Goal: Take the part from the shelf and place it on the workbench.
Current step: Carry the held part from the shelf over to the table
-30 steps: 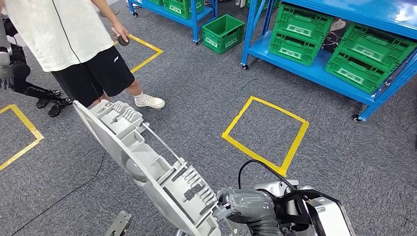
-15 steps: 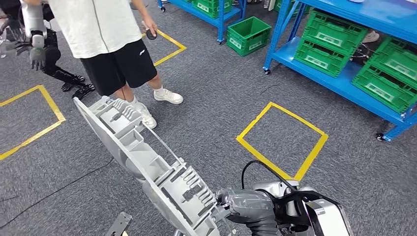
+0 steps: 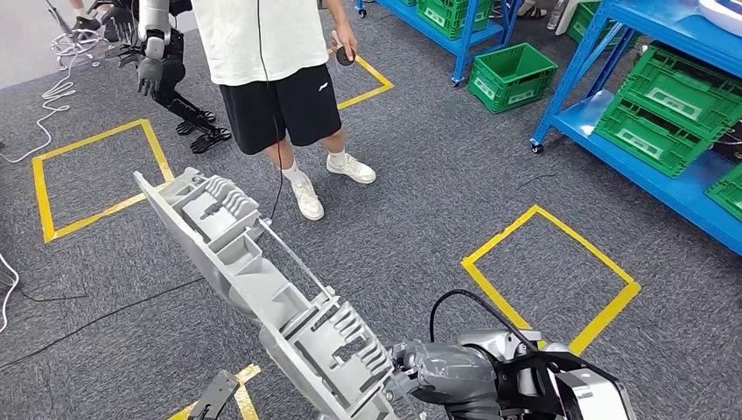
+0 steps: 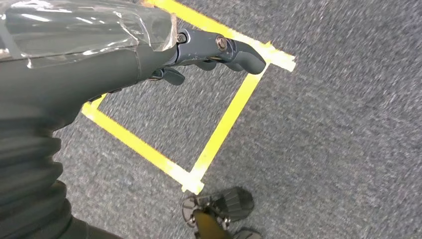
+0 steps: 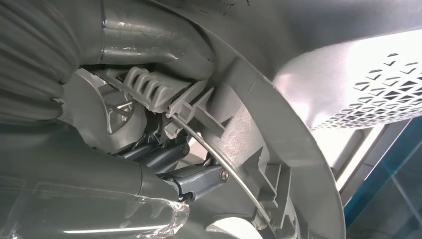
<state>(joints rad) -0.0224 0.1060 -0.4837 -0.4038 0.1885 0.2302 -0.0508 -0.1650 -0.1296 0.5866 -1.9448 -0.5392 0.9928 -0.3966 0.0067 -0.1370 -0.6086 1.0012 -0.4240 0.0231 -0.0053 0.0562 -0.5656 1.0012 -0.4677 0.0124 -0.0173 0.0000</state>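
Observation:
The part (image 3: 262,289) is a long grey cast housing with ribs and a thin rod. It slants from low centre up toward the left in the head view. My right hand (image 3: 422,369) grips its near end. In the right wrist view the dark fingers (image 5: 199,178) curl into the part's ribbed inside (image 5: 239,124). My left hand (image 4: 209,52) hangs above the carpet with nothing in it, its fingers loosely apart.
A person (image 3: 271,87) in a white shirt and black shorts stands ahead, holding a small dark object (image 3: 346,59). Another robot (image 3: 157,52) is at the far left. Blue shelves with green crates (image 3: 665,114) line the right. Yellow tape squares (image 3: 551,271) mark the grey carpet.
The whole picture has shifted right, so the camera has turned left. The person and the other robot now sit nearer the centre. The part stays in my right hand.

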